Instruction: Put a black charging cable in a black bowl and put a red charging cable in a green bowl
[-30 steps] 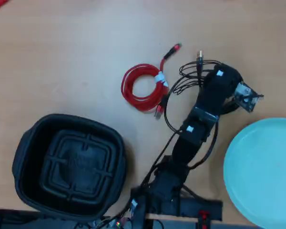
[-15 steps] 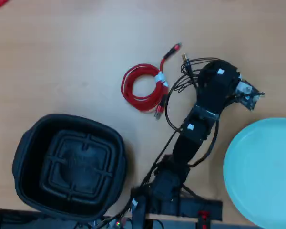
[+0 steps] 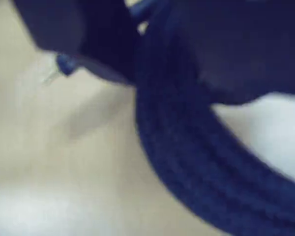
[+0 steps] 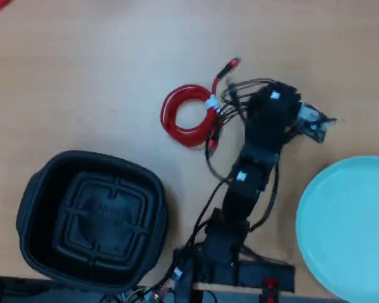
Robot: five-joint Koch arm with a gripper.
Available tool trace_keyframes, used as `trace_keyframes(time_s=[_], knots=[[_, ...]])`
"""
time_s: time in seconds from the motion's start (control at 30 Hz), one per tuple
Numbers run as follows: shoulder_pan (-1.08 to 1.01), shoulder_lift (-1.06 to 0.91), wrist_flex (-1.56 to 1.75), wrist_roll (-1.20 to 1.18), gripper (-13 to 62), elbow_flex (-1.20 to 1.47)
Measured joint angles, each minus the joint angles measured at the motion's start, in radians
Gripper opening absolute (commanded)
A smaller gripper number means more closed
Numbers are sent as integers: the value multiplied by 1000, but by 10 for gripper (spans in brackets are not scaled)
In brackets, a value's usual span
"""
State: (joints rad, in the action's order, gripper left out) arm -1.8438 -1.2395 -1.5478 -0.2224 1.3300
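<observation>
A: Report the wrist view first.

B: The picture is blurred. A thick band of dark coiled cable, the black charging cable, curves from upper centre down to the lower right, pressed against dark gripper parts along the top edge. Pale table fills the left and bottom. Neither bowl appears here. The jaw tips cannot be made out, so I cannot tell whether the gripper is open or closed.

A: Overhead view, containers.

B: The black bowl sits at lower left, a deep rounded square with ridged squares on its floor; nothing lies in it. The green bowl sits at the right edge, partly cut off; its visible surface holds nothing.

A: Cables?

B: The red charging cable lies flat on the table, well apart from both bowls, coiled in a ring with a white tie on its right side. One plug tail runs up and right from the tie; the other plug points down, just below the tie. Loops of the black cable show at the arm's head, just right of the red coil. The gripper is hidden under the arm.
</observation>
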Motion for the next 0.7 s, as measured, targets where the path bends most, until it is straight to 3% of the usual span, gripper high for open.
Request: trace_keyframes(time_s=[0.4, 0.7], knots=[[89, -483, 51, -25, -72, -5], [193, -652, 78, -46, -72, -5]])
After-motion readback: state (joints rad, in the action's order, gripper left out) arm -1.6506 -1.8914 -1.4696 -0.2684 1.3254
